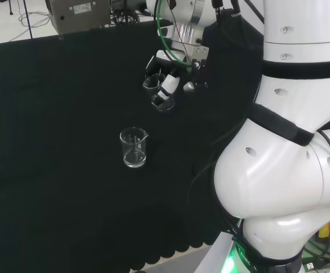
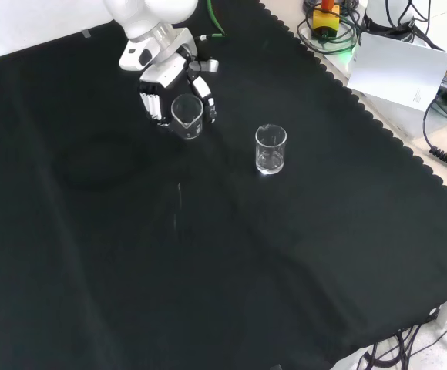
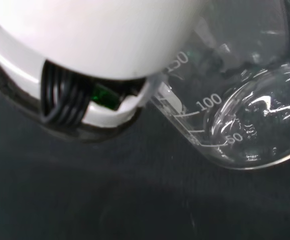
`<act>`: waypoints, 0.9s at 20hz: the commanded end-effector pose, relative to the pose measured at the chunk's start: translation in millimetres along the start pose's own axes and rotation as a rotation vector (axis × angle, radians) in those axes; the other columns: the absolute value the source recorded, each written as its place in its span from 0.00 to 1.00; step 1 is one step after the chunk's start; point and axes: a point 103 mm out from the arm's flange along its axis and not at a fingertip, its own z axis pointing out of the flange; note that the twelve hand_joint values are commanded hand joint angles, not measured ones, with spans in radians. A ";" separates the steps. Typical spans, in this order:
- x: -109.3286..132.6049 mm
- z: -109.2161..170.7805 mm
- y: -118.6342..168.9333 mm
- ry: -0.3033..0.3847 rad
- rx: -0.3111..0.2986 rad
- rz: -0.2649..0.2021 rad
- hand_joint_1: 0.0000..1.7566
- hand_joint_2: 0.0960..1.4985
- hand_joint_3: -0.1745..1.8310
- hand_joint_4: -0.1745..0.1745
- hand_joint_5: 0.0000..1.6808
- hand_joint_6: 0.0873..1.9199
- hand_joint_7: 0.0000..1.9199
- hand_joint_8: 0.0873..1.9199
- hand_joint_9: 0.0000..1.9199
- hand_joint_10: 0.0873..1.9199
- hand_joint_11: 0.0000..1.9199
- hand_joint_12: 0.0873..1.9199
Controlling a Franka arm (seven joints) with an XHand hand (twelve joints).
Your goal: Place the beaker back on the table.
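Robot hand: your robot hand point(image 2: 166, 81), white shells with black joints, has its fingers curled round the held beaker, near the top of the front view.
Held beaker: the held beaker point(image 2: 187, 116) is clear glass, cylindrical, with a pouring lip. In the front view it looks tilted, low over the cloth; you cannot tell whether its base touches. In the wrist view its wall point(image 3: 225, 95) carries printed white graduation marks and its round base is thick and glossy.
Second beaker: a second beaker point(image 1: 134, 147) of the same clear glass stands upright and free on the counter, apart from the held one.
Counter: your counter point(image 2: 300, 254) is draped in matte black cloth with a scalloped edge and a few soft creases.
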 end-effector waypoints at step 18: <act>-16.7 32.0 36.4 0.155 -0.130 -0.008 0.83 0.23 0.58 0.00 0.74 0.42 0.67 0.39 0.91 0.00 0.63 0.30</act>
